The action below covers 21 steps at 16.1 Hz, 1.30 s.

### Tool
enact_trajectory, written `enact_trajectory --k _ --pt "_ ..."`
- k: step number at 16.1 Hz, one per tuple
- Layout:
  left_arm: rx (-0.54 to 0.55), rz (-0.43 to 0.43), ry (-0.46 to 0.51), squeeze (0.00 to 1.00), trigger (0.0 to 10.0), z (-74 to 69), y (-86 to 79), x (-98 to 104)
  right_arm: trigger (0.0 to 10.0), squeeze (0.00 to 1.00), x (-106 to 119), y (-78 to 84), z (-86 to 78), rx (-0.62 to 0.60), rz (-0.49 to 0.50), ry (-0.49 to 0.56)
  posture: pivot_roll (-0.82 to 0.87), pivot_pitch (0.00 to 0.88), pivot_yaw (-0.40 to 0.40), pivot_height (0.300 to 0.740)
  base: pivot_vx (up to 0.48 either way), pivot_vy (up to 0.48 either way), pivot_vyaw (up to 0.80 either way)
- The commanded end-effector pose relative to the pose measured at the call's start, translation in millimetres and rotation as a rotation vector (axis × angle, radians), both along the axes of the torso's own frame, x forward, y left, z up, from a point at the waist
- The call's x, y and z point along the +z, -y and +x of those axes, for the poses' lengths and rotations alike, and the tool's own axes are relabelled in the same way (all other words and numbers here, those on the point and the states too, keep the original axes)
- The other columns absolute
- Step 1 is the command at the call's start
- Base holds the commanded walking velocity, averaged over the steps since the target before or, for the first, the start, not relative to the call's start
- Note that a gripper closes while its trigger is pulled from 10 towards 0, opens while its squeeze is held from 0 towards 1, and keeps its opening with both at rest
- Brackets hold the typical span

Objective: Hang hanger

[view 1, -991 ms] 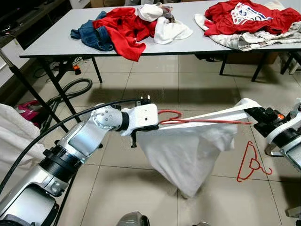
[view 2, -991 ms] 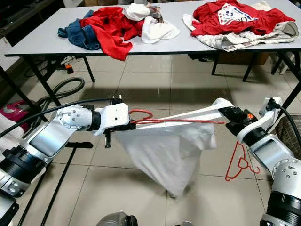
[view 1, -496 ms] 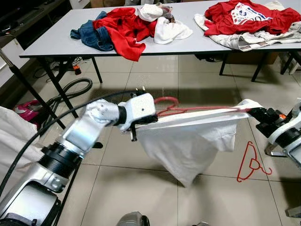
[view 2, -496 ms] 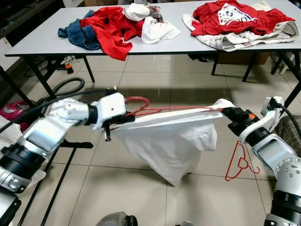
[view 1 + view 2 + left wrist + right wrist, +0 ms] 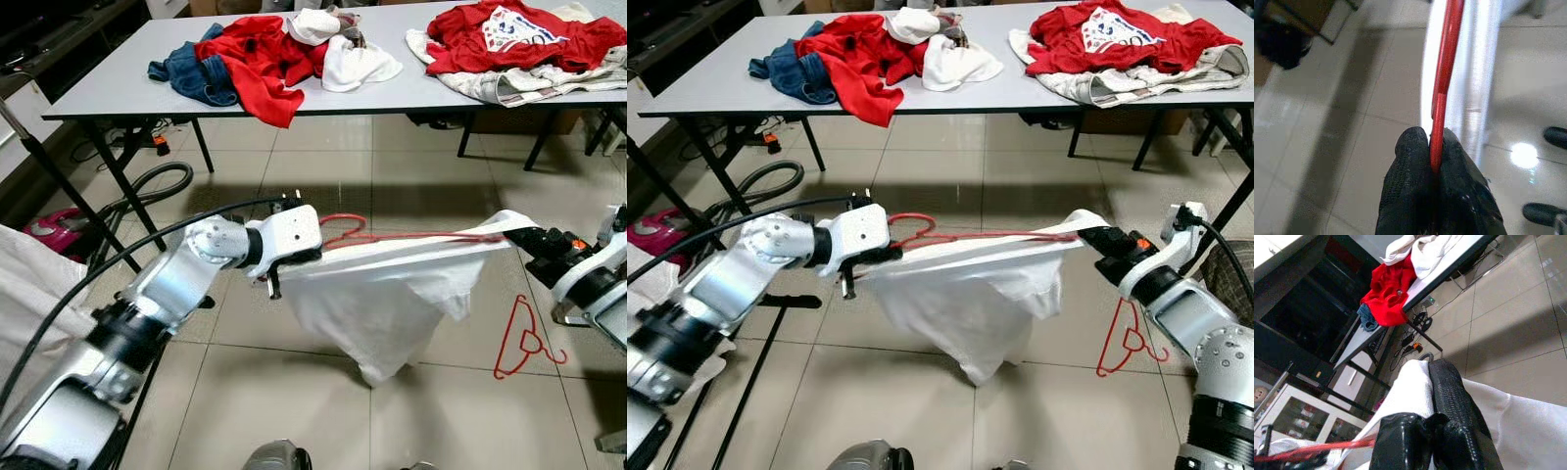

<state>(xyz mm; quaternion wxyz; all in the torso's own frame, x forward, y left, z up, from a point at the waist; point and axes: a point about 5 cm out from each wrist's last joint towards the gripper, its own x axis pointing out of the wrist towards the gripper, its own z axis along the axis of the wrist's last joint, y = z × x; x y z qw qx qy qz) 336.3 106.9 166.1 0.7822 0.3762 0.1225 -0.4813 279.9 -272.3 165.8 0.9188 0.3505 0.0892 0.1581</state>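
Your left gripper [image 5: 1433, 169] pinching the red hanger [image 5: 392, 236], right gripper [image 5: 1429, 396] clamped on the white shirt [image 5: 382, 294], stretched above floor tiles.

A white cloth garment [image 5: 392, 294] stretched on a thin red wire hanger [image 5: 392, 236] spans mid-frame, blocking passage there. Bare beige tiled floor [image 5: 392, 166] lies open above it, up to the grey bench [image 5: 118, 93]. A black rack pole [image 5: 59, 181] crosses the left; another red hanger [image 5: 527, 338] lies lower right.
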Motion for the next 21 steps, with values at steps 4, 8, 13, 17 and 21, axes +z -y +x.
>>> enact_trajectory --k 4,8,13,17,21 --pt "0.202 0.167 -0.038 0.0 10.0 10.9 -37.7 -25 0.0 0.0 27 9.6 -2.6 -0.053 -0.038 0.101 0.0 0.048 0.101 0.74 0.0 0.0 0.0" --pt "0.095 0.261 -0.057 0.0 10.0 3.1 -25.4 -43 0.0 0.0 39 3.5 3.5 -0.042 -0.04 0.136 0.0 0.05 0.101 0.74 0.0 0.0 0.0" --pt "-0.092 0.151 0.005 0.0 10.0 -3.0 -2.7 -26 0.0 0.0 42 -0.2 11.0 -0.024 -0.079 0.13 0.0 0.05 0.102 0.74 0.0 0.0 0.0" --pt "-0.183 0.148 0.031 0.0 10.0 -7.4 -0.7 -19 0.0 0.0 38 -4.5 14.5 0.016 -0.156 0.092 0.01 0.045 0.095 0.74 0.0 0.0 0.0" --pt "-0.288 0.17 0.03 0.0 10.0 -15.7 -1.4 -22 0.0 0.0 42 -3.2 17.8 0.022 -0.172 0.098 0.0 0.036 0.095 0.74 0.0 0.0 0.0"
